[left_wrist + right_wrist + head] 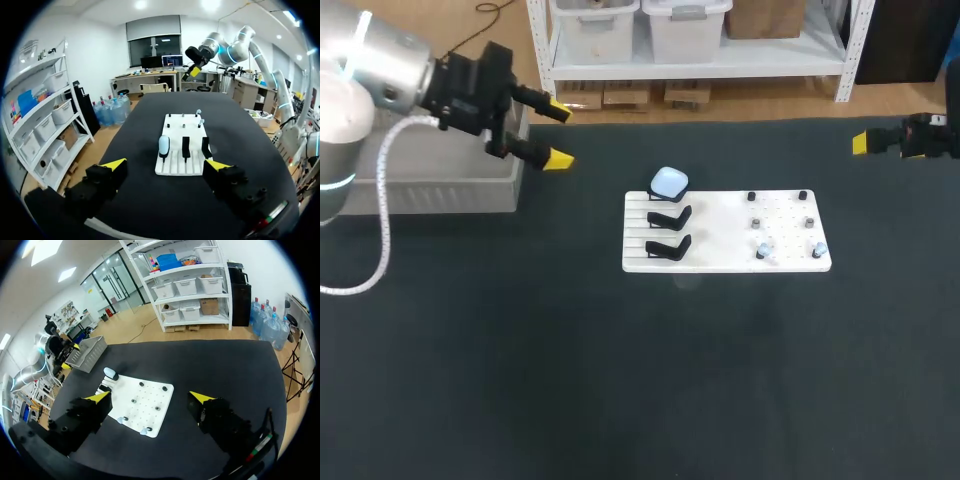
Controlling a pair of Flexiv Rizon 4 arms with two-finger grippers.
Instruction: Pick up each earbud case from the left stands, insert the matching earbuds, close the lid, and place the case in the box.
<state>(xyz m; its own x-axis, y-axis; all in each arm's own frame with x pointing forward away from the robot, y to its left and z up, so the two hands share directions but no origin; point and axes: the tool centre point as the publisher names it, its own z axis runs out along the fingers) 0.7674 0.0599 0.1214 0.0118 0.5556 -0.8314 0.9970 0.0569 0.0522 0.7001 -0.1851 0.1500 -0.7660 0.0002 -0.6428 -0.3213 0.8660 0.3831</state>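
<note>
A pale blue earbud case (pixel 669 182) sits closed on the farthest of three black stands at the left end of a white board (pixel 725 225). The other two stands (pixel 668 232) hold nothing. Small earbuds (pixel 764 250) stand on pegs at the board's right end. My left gripper (pixel 558 135) hangs open above the table's far left, beside the grey box (pixel 430 185), well away from the case. In the left wrist view the case (pixel 164 145) lies ahead of the open left gripper (pixel 166 165). My right gripper (pixel 150 397) is open, off the board's right, holding nothing.
The grey box (pixel 90 352) stands at the table's far left corner. Dark cloth covers the table (pixel 640 380), with wide free room in front of the board. Several black pegs (pixel 778 210) stud the board's right half.
</note>
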